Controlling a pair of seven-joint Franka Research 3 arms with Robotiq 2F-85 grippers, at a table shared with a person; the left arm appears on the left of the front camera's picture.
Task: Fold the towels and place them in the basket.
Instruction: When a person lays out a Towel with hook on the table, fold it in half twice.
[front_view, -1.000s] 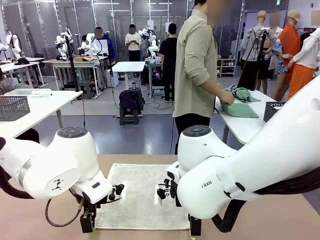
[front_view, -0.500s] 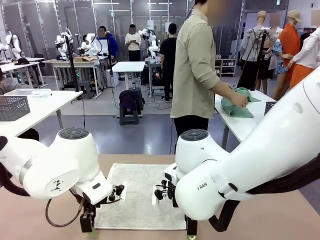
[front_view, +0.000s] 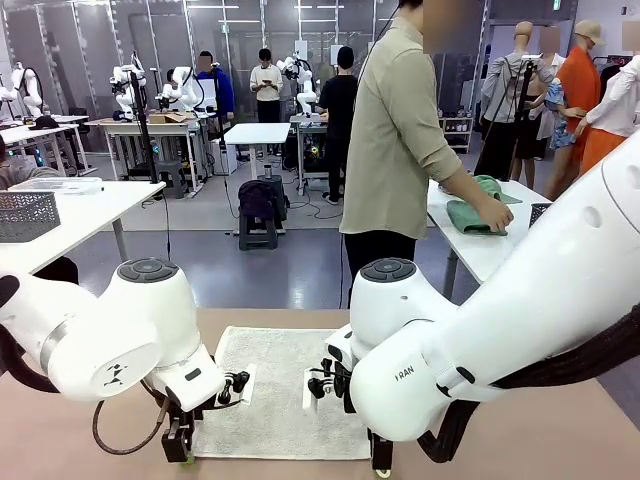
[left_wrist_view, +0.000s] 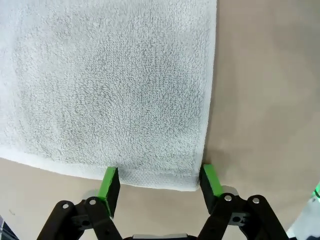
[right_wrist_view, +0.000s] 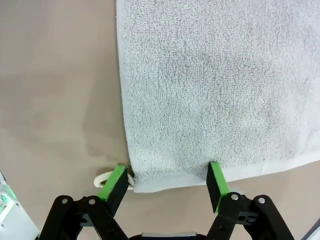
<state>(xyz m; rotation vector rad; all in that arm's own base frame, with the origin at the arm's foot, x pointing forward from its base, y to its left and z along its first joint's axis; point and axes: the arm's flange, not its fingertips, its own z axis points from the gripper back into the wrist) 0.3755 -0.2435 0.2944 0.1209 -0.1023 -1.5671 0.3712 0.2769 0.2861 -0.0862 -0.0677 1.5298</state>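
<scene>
A cream-white towel (front_view: 280, 390) lies flat on the tan table (front_view: 80, 440). My left gripper (front_view: 178, 450) stands on its near left corner. In the left wrist view the left gripper (left_wrist_view: 160, 182) is open, its green pads (left_wrist_view: 109, 181) down on either side of that corner of the towel (left_wrist_view: 110, 85). My right gripper (front_view: 380, 468) is at the near right corner. It (right_wrist_view: 167, 182) is open too, astride the edge of the towel (right_wrist_view: 215, 85). A dark mesh basket (front_view: 541, 218) shows on the side table at right, half hidden by my right arm.
A person (front_view: 395, 140) stands at the far side, turned to the white side table (front_view: 470, 255), with a hand on a folded green towel (front_view: 470, 215). A small cloth loop (right_wrist_view: 102, 179) sticks out at the towel's corner. Another grey mesh basket (front_view: 25, 215) sits on a table at left.
Both grippers have sunk a little onto the towel's near corners, and the right arm has shifted slightly left. The person has folded the green towel smaller.
</scene>
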